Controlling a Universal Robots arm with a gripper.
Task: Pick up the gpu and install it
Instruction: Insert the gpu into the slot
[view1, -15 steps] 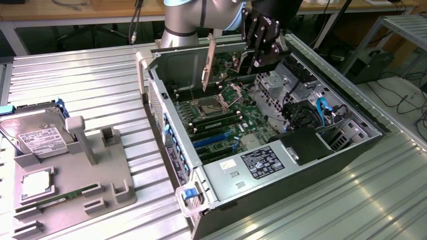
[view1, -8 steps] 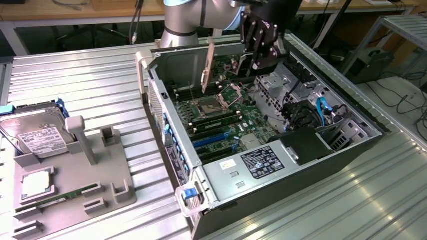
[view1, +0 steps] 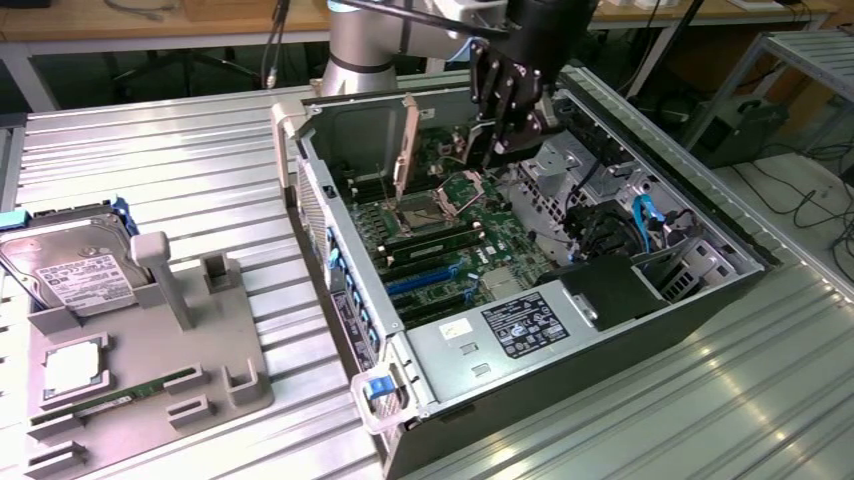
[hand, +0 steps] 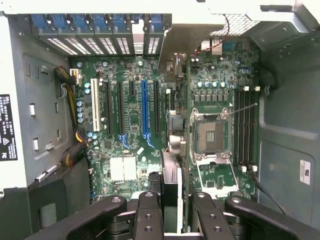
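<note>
My gripper (view1: 511, 105) hangs inside the open computer case (view1: 707, 225), above the motherboard (view1: 447, 235). In the wrist view the gripper (hand: 170, 202) is shut on the gpu (hand: 171, 170). The gpu appears edge-on as a thin dark card running away from the black fingers (hand: 148, 212), with its pale metal bracket (hand: 192, 35) at the far end by the rear slot openings. The card floats above the board. It is parallel to the expansion slots, just beside the blue slot (hand: 145, 110) on the CPU socket's (hand: 210, 132) side.
Case walls enclose the board on all sides. Cables (view1: 638, 225) and a black shroud (view1: 607, 290) crowd the exterior view's right. A grey fixture (view1: 220, 360) at the exterior view's left holds a hard drive (view1: 67, 265) and a memory stick (view1: 120, 397).
</note>
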